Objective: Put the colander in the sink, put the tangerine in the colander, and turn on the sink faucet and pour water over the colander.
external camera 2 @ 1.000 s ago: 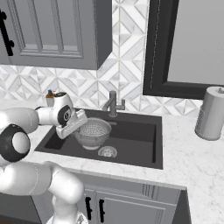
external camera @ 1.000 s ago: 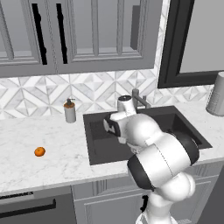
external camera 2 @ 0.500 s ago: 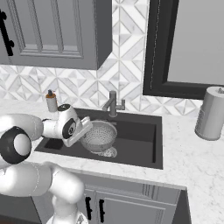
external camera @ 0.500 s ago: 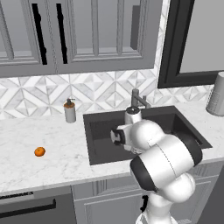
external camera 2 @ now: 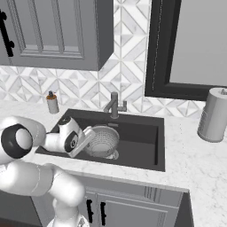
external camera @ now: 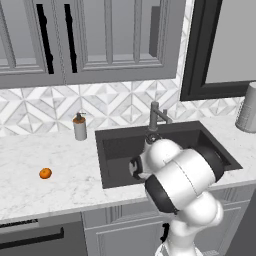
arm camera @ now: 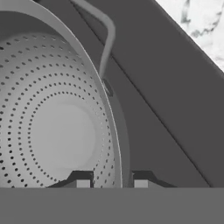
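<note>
Colander [external camera 2: 103, 141] sits in sink [external camera 2: 146, 142], near faucet [external camera 2: 113, 104]. Gripper [arm camera: 110, 183] low at colander rim, one finger tip either side of rim wall; jaws straddle rim, cannot tell if pressing or released. Tangerine [external camera: 45, 173] on counter [external camera: 45, 195], well apart, far left of sink. Judgement: next move needs retreat from rim, then long reach leftward over sink edge to fruit.
</note>
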